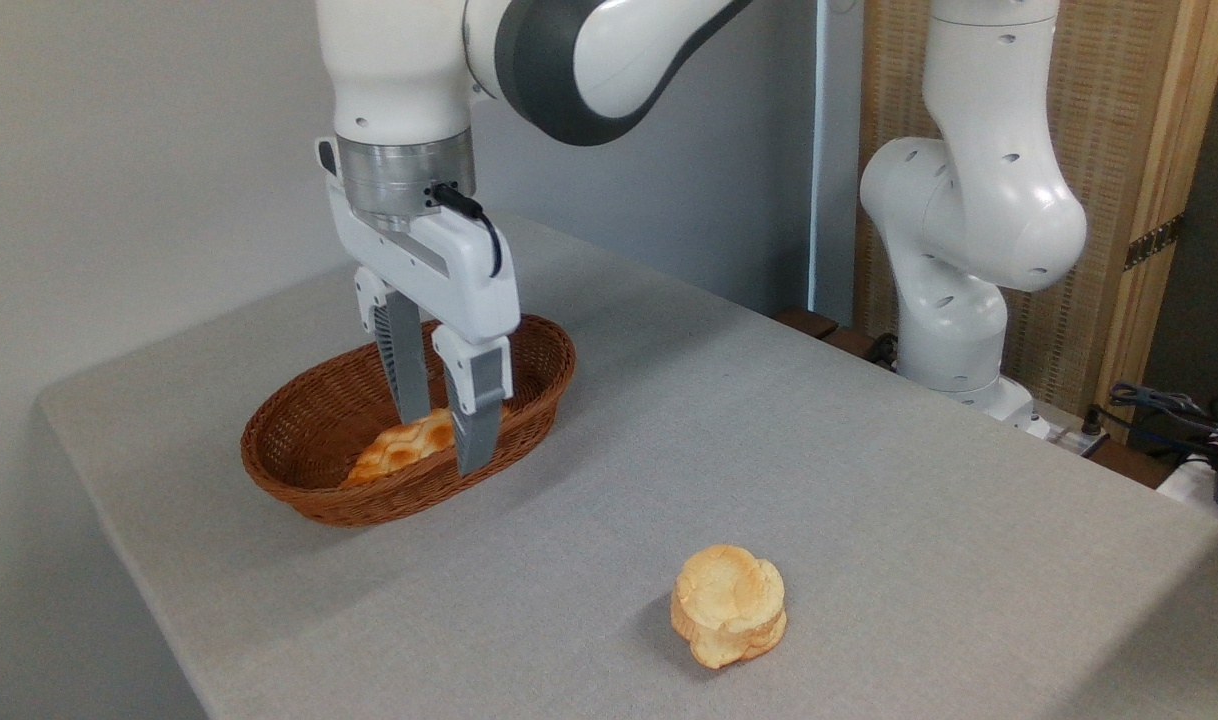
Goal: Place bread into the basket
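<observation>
The bread (401,448) lies inside the basket (299,400) at the left of the frame, its visible end pointing toward the near-left rim. The hand (439,440) hangs above the basket with its fingers over the loaf's right part. The fingers (477,405) are fully parted, so they are not gripping the loaf.

Judging from this, the main risk is in the retreat. The near finger hangs above the basket's front wall, so a sideways move that dips lower could catch the wicker and shove or tip the light basket. A straight vertical lift with the fingers well parted looks safest.

The bun (729,604) sits low and centre in the frame, well apart from the basket, and seems out of harm's way.

No brand, label or writing can be read anywhere in the frame.
</observation>
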You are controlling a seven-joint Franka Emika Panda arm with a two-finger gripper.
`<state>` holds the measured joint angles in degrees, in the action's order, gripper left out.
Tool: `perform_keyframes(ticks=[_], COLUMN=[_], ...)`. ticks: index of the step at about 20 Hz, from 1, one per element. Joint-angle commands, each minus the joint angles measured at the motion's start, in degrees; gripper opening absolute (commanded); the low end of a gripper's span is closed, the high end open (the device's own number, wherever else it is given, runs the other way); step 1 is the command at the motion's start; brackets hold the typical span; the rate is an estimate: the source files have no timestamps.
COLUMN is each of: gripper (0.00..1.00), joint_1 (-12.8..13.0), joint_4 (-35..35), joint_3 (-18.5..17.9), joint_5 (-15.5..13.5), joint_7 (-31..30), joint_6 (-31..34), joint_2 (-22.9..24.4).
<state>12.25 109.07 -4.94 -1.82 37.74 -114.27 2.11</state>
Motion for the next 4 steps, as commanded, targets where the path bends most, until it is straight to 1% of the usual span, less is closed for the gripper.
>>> perform_keyframes(ticks=[1, 4], gripper=[1.0, 1.0], joint_1=[0.59, 0.5], joint_4=[0.53, 0.44], joint_3=[-2.61, -3.49], joint_5=[1.91, 1.82], joint_7=[-0.21, -0.22], joint_6=[-0.78, -0.52], joint_2=[0.18, 0.26])
